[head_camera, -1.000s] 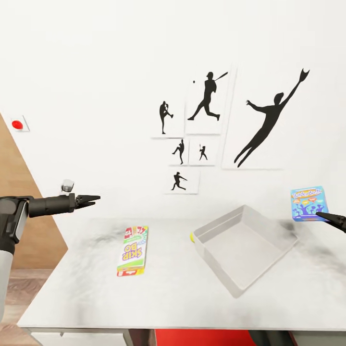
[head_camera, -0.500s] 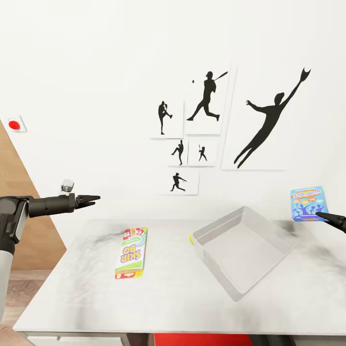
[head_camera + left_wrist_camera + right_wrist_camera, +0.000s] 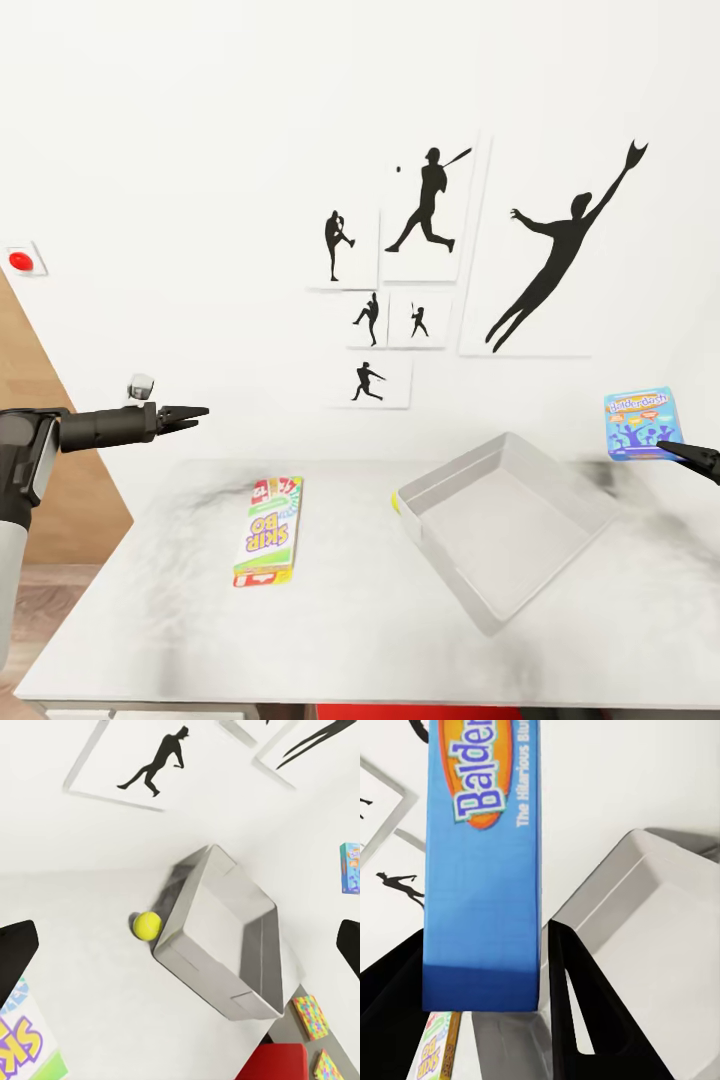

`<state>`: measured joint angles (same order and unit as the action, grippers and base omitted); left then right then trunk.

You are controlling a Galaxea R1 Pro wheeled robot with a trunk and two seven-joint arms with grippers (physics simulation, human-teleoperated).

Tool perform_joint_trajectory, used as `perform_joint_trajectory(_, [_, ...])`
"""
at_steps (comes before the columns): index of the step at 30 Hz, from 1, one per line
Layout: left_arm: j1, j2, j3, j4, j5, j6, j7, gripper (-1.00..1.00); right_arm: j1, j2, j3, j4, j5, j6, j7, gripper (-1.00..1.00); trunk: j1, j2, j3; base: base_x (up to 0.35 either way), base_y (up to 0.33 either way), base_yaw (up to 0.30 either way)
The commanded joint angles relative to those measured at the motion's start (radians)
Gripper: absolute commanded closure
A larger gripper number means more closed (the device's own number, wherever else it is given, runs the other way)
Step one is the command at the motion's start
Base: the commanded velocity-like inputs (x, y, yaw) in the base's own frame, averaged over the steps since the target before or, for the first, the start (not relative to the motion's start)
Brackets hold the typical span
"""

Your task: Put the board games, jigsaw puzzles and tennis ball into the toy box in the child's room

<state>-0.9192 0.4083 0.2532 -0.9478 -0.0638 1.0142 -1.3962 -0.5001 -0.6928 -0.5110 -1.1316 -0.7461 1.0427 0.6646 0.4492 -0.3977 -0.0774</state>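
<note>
We are carrying the blue board game (image 3: 643, 424) to the toy box (image 3: 506, 527), and we think this is the step of dropping it in. Our right gripper (image 3: 668, 449) is closed on the lower edge of the blue game and holds it up in the air, to the right of the toy box and a bit beyond its far right corner. In the right wrist view the game (image 3: 484, 862) sits tight between the two black fingers, with the box (image 3: 660, 937) below and to the side. Next, we think the right arm must move left until the game is over the middle of the box, go lower, and then let go. The box looks empty, so there is room. Our left gripper (image 3: 186, 413) hangs in the air over the left side of the table (image 3: 350, 620), with its tips wide apart and holding nothing that we can see. The white board game (image 3: 266, 530) lies flat on the table under it, well left of the box. The tennis ball (image 3: 148, 925) sits right against the left outer wall of the box. Two jigsaw puzzles (image 3: 312, 1015) lie on a lower dark part past the box. Nothing stands between the blue game and the box. The box rim could catch the game if we come in too low.
</note>
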Motion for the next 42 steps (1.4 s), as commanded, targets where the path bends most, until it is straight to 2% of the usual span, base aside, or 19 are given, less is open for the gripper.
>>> perform_joint_trajectory(1, [-0.001, 0.0, 0.001, 0.0, -0.007, 0.01, -0.007, -1.0, -0.001, 0.0, -0.001, 0.001, 0.005, 0.005, 0.007, 1.0, 0.001, -0.002, -0.002, 0.068, -0.044, 0.0])
perform_joint_trajectory(17, [-0.001, 0.001, 0.001, -0.001, -0.007, 0.01, -0.007, -1.0, -0.001, -0.007, 0.002, -0.001, 0.004, 0.005, 0.005, 1.0, 0.001, -0.002, -0.002, 0.019, -0.016, 0.0])
perform_joint_trajectory(25, [-0.001, 0.0, 0.001, -0.001, -0.007, 0.01, -0.007, -1.0, -0.032, -0.071, 0.014, 0.008, 0.002, 0.005, -0.016, 1.0, 0.001, -0.002, -0.002, 0.0, 0.0, 0.0])
perform_joint_trajectory(28, [-0.001, -0.001, 0.001, -0.002, -0.007, 0.01, -0.008, -1.0, -0.071, -0.103, 0.05, 0.03, 0.002, 0.005, -0.041, 1.0, 0.001, -0.002, -0.002, 0.0, 0.0, 0.0])
perform_joint_trajectory(32, [-0.002, -0.001, 0.001, -0.002, -0.006, 0.01, -0.01, -1.0, -0.111, -0.126, 0.095, 0.051, 0.002, 0.005, -0.054, 1.0, 0.001, -0.002, -0.002, 0.0, 0.0, 0.0])
perform_joint_trajectory(36, [-0.014, -0.001, 0.001, -0.002, -0.005, 0.01, -0.012, -1.0, -0.142, -0.13, 0.142, 0.056, 0.003, 0.005, -0.058, 1.0, 0.001, -0.002, -0.002, 0.0, 0.0, 0.0])
perform_joint_trajectory(42, [-0.026, -0.003, 0.001, -0.002, -0.004, 0.015, -0.015, -1.0, -0.173, -0.113, 0.223, 0.056, -0.001, 0.005, -0.053, 1.0, 0.001, -0.002, -0.002, 0.0, 0.0, 0.0])
